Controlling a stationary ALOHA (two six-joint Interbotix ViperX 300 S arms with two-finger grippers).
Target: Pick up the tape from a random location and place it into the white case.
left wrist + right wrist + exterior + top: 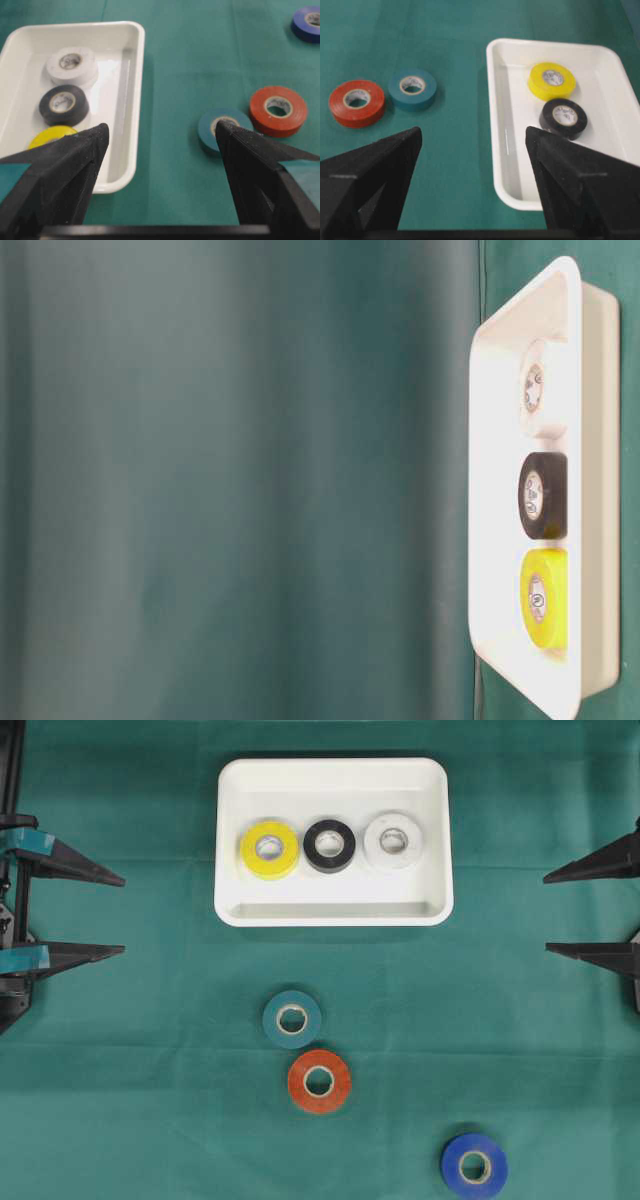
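Black pointy fingers of the left gripper (pixel 160 137) fill the front of its own view, spread wide apart and holding nothing. Right gripper (pixel 472 135) is wide apart too, and empty. Both wait at the sides of the green cloth (pixel 130 1100).

Yellow tape (pixel 269 849), black tape (pixel 329 845) and white tape (pixel 393 840) lie in the white case (pixel 333 915). Teal tape (pixel 292 1018) and red tape (pixel 319 1081) lie almost touching below it. Blue tape (pixel 474 1165) sits far off.

Grabbing the teal one could bump the red one away, because they lie so close.
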